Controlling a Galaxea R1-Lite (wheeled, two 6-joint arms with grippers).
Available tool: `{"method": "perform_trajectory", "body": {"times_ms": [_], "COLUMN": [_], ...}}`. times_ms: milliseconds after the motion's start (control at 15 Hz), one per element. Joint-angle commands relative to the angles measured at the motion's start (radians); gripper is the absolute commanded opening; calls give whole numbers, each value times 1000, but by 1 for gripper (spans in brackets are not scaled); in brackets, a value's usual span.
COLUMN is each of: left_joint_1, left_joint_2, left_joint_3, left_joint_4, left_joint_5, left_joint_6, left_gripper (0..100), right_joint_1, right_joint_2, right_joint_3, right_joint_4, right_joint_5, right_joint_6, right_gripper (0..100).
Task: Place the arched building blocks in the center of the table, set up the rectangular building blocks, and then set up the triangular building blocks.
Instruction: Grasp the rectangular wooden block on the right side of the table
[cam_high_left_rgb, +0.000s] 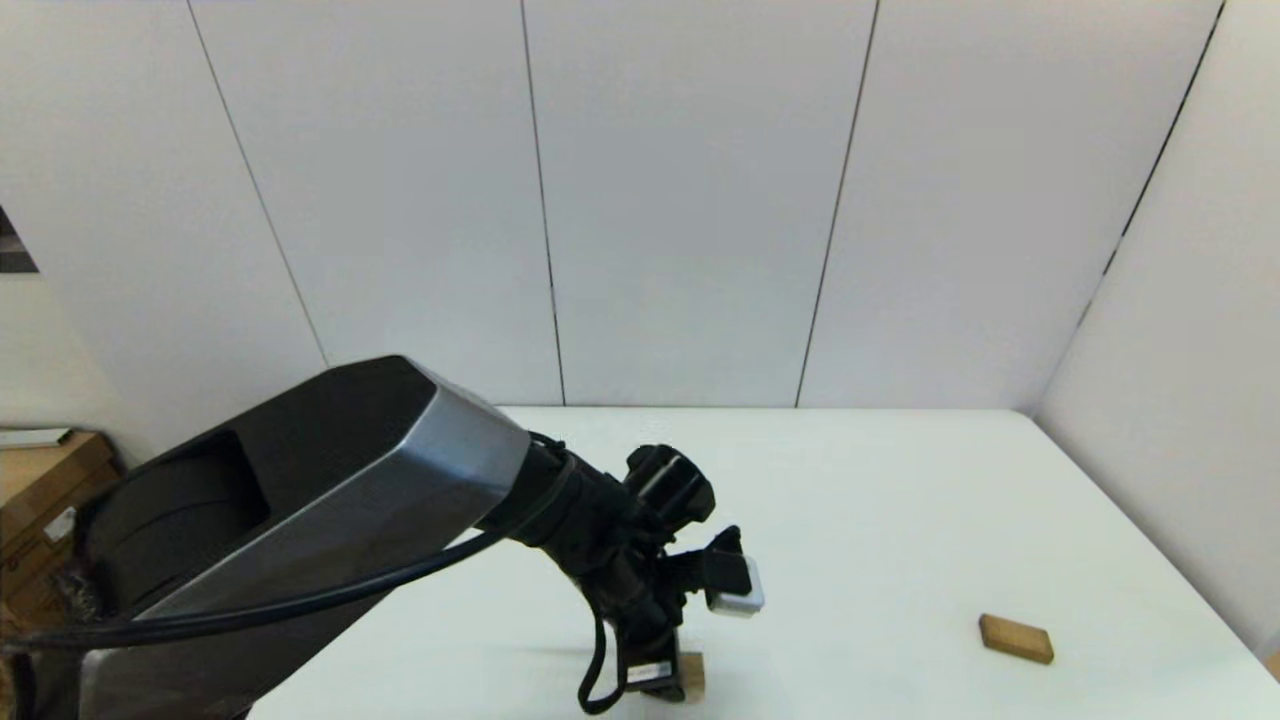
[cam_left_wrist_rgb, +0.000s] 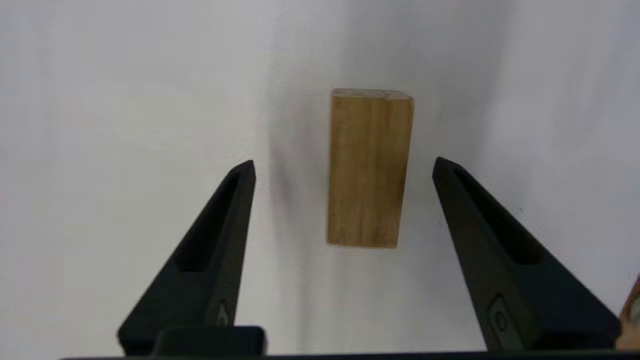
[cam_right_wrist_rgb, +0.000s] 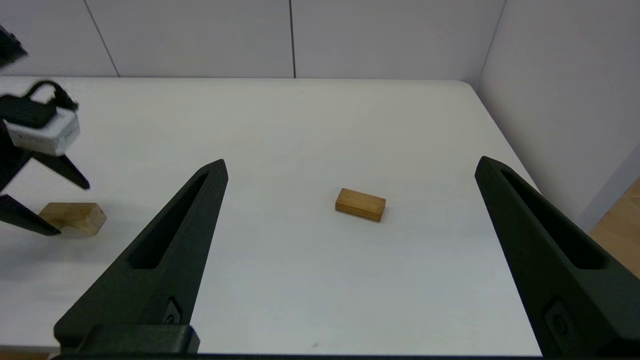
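Note:
The arched building block (cam_left_wrist_rgb: 369, 170) is a chunky light-brown piece lying on the white table (cam_high_left_rgb: 880, 520) near its front edge; its hollow does not show. My left gripper (cam_left_wrist_rgb: 344, 165) is straight above it, open, one finger on each side with a gap to the wood. In the head view the left gripper (cam_high_left_rgb: 660, 672) hides most of this arched block (cam_high_left_rgb: 692, 675). The rectangular building block (cam_high_left_rgb: 1015, 638) lies flat at the right. My right gripper (cam_right_wrist_rgb: 351, 164) hangs open and empty, short of this rectangular slab (cam_right_wrist_rgb: 360, 204). The triangular building blocks are out of view.
The left arm's big grey-and-black housing (cam_high_left_rgb: 300, 500) covers the table's left front. White wall panels (cam_high_left_rgb: 700, 200) stand behind the table and along its right side. A stack of cardboard boxes (cam_high_left_rgb: 40, 490) sits beyond the left edge.

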Motion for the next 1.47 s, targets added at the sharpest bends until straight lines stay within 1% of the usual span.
{"method": "perform_trajectory", "body": {"times_ms": [67, 133, 200, 333, 400, 467, 533, 600, 733, 867, 933, 1000, 1067, 1133, 1267, 1333, 1400, 1467], "left_joint_1": [67, 95, 126, 193, 230, 271, 299, 333, 395, 399, 438, 523, 584, 652, 785, 797, 805, 805], "left_joint_2": [-273, -373, -488, -707, -813, -949, -1043, -1137, -1334, -1517, -1601, -1655, -1709, -1782, -1946, -1976, -2051, -2101], "left_joint_3": [-29, -25, -20, -22, -12, 18, 43, 75, 133, 207, 245, 282, 328, 379, 512, 540, 613, 653], "left_joint_4": [9, 27, 79, 220, 283, 331, 334, 331, 329, 328, 328, 326, 312, 286, 199, 180, 151, 151], "left_joint_5": [-9, -9, -9, -1, 5, 26, 43, 82, 171, 249, 263, 264, 266, 266, 258, 258, 260, 258], "left_joint_6": [-51, -57, -62, -94, -123, -189, -255, -326, -353, -344, -344, -346, -344, -335, -263, -258, -260, -261], "left_gripper": [100, 100, 100, 100, 100, 100, 100, 100, 100, 100, 100, 100, 100, 100, 100, 100, 100, 100], "right_joint_1": [0, 0, 0, 0, 0, 0, 0, 0, 0, 0, 0, 0, 0, 0, 0, 0, 0, 0], "right_joint_2": [0, 1, 0, 0, 0, 0, 1, 0, 0, 1, 0, 0, 0, 1, 1, 0, 0, 1], "right_joint_3": [0, 0, -1, -1, -1, 0, 0, 0, 0, 0, -1, 0, -1, -1, 0, 0, -1, 0], "right_joint_4": [0, 0, 0, 0, 0, 0, 0, 0, 0, 0, 0, 0, 0, 0, 0, 0, 0, 0], "right_joint_5": [0, 0, 2, 0, 0, 0, 2, 0, 2, 0, 0, 0, 0, 0, 0, 0, 0, 2], "right_joint_6": [-1, -1, -1, -1, 2, -1, -1, -1, -1, -1, -1, -1, -1, -1, -1, -1, -1, -1], "right_gripper": [100, 100, 100, 100, 100, 100, 100, 100, 100, 100, 100, 100, 100, 100, 100, 100, 100, 100]}}
